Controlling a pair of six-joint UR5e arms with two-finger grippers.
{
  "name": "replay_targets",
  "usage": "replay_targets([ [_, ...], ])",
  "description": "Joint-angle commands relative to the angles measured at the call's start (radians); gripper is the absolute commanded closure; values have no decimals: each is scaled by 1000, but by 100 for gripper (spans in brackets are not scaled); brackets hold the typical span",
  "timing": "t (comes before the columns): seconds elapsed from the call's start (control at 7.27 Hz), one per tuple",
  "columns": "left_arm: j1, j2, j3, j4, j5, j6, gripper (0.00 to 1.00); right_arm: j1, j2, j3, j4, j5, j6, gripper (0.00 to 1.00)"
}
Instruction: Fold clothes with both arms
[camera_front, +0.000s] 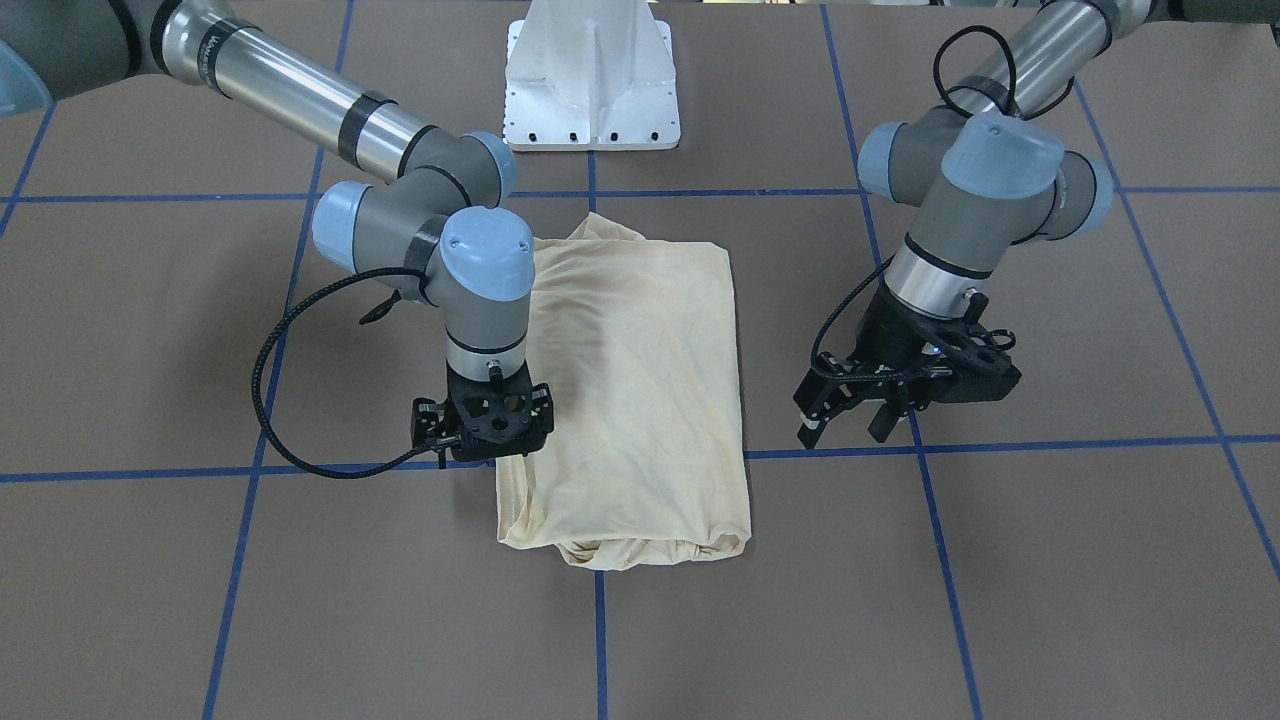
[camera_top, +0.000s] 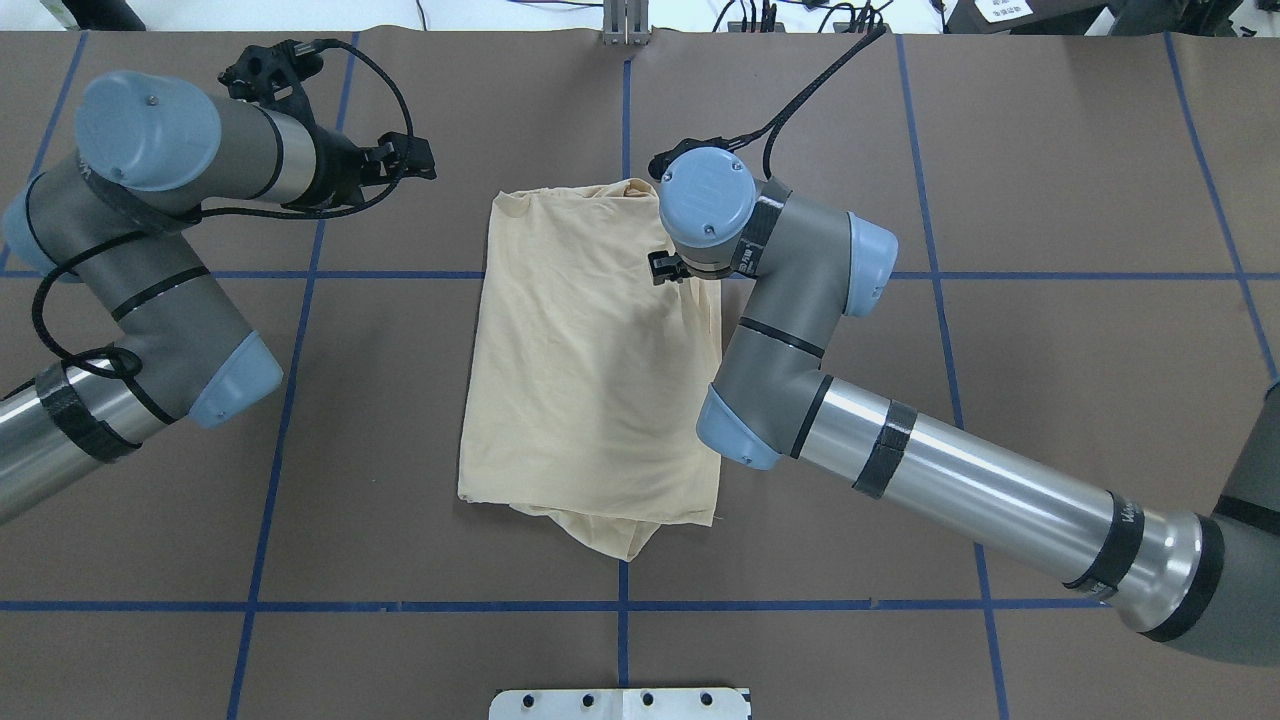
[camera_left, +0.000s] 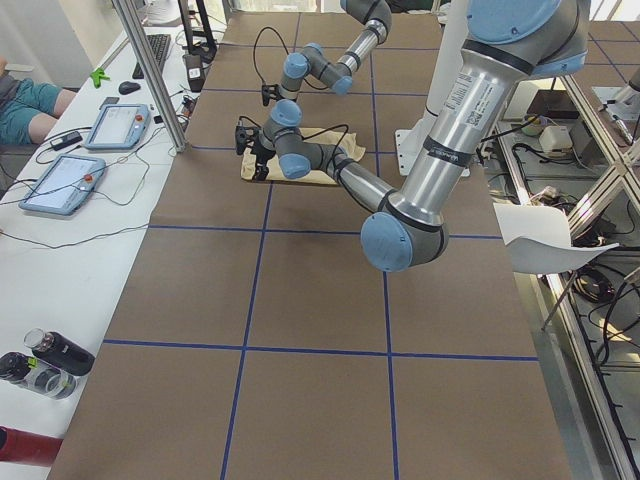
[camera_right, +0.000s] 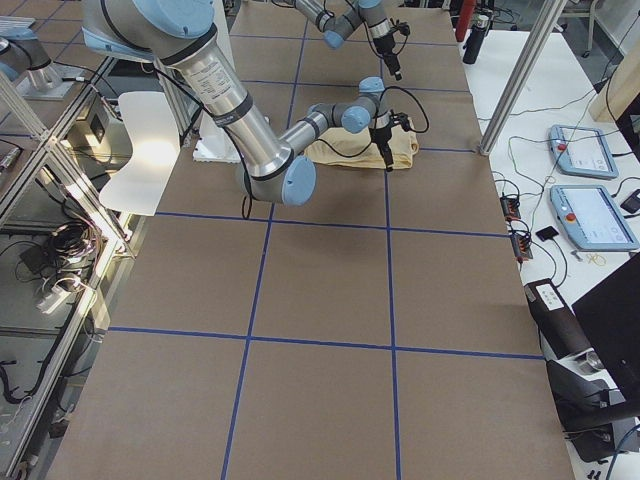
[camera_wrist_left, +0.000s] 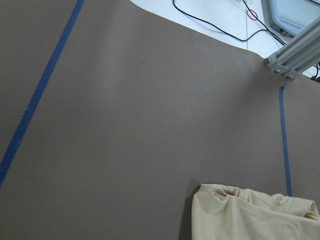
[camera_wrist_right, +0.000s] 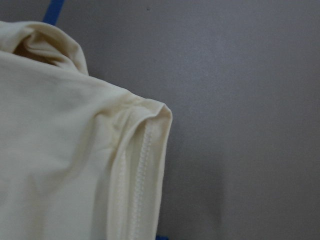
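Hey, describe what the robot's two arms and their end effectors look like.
The left arm and right arm are silver tubes with grey joints, light blue caps, black bands and small lettering. The left end effector and right end effector are black, each fed by a looping black cable.

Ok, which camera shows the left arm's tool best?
Front-facing view: the left tool hangs open beside the shirt, both fingers clear. Overhead shows it only partly, past its wrist; side views show it tiny; wrist cameras miss it.
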Motion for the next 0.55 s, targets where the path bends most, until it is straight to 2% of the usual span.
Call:
replay_targets([
  [0.0, 0, -1, 0, 0, 0, -1, 0, 27, -21, -1, 0, 33, -30, 0],
  [0.27, 2, 3, -8, -6, -2, -1, 0, 68, -14, 34, 5, 161, 10, 0],
  [0.41, 5, 8, -26, -9, -6, -1, 0, 74, -17, 79, 3, 182, 80, 0],
])
